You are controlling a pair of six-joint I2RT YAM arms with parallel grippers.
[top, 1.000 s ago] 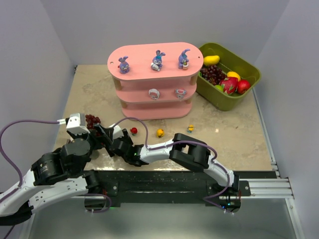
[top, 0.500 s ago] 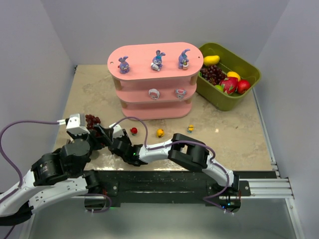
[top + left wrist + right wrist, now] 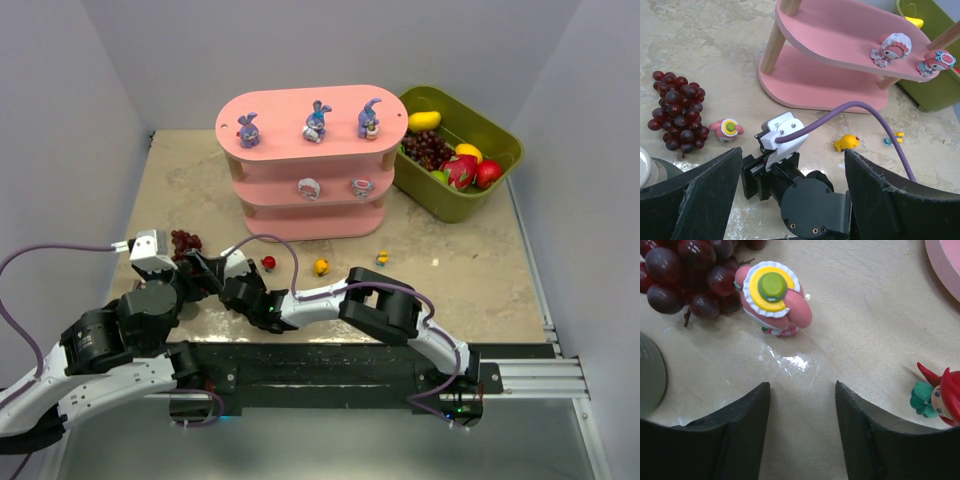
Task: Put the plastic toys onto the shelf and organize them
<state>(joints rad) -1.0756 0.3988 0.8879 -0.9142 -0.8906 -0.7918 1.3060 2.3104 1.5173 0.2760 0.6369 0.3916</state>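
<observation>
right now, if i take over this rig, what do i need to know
Grippers: the left gripper is open and empty, above the right arm's wrist. The right gripper is open and empty, low over the table, aimed at the pink-and-white toy lying beside the grape bunch.
Done: three purple-blue bunnies on the shelf top board, two pink-and-white toys on the middle board.
Left: that pink-and-white toy, plus the red toy, yellow toy and smaller yellow one on the table before the shelf.

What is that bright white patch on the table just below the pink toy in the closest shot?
Right wrist view: glare, light reflecting off the glossy table below the pink toy. Top external view: lighting even, no such glare on the shelf.
</observation>
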